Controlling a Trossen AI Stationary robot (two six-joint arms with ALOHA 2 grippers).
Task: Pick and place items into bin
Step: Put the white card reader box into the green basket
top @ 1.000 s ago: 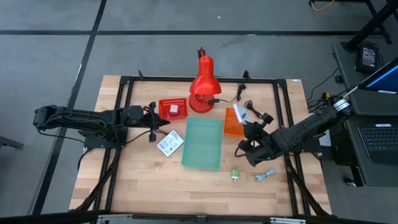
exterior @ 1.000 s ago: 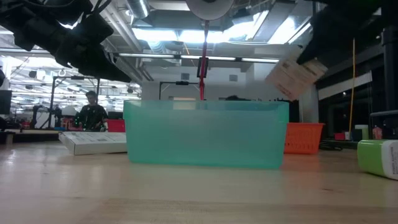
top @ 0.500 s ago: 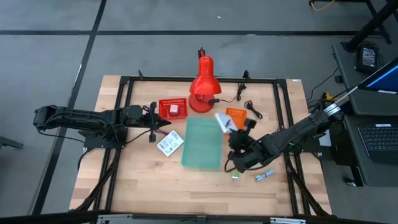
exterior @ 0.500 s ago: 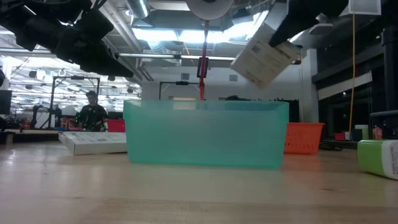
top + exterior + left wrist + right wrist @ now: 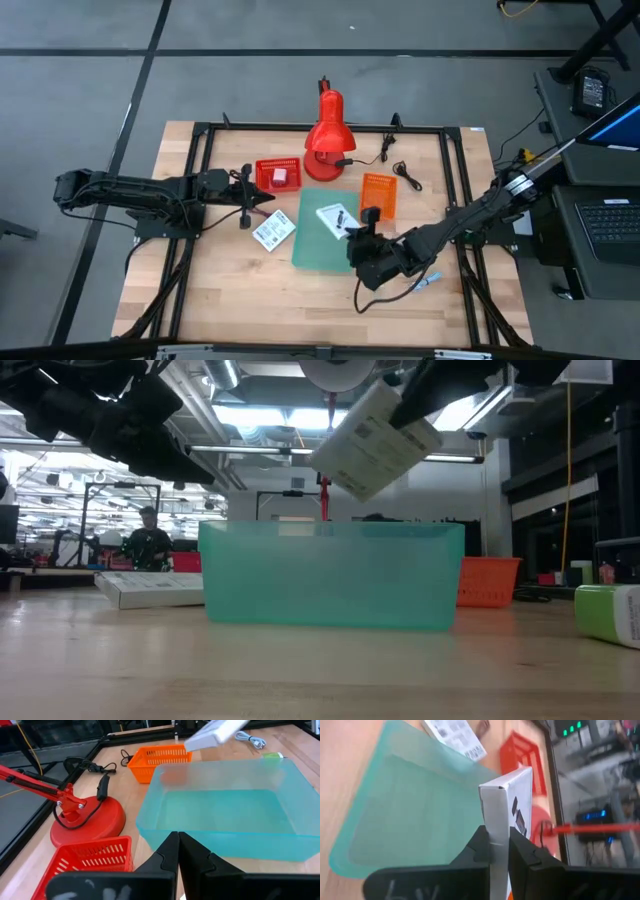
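The bin (image 5: 325, 235) lies open on top; the orange basket (image 5: 378, 195) and red lamp (image 5: 325, 140) crowd its far side, the near worktop (image 5: 260, 295) is free.

The right gripper (image 5: 350, 228) holds a white printed box (image 5: 335, 218) above the teal bin (image 5: 318, 250), over the half of the bin nearer the lamp. The right arm stretches away from it toward the table's right edge. Just beyond the gripper, on the lamp side, sits an orange basket (image 5: 380, 192), with a black coiled cable (image 5: 403, 176) past it. A small bundled blue-white cable (image 5: 430, 281) lies beside the arm, near the front edge. The left gripper (image 5: 248, 208), apparently closed, waits across the bin; a second white card (image 5: 272, 232) lies just beside it, a red basket (image 5: 278, 173) near it, the red desk lamp (image 5: 326, 140) farther along.
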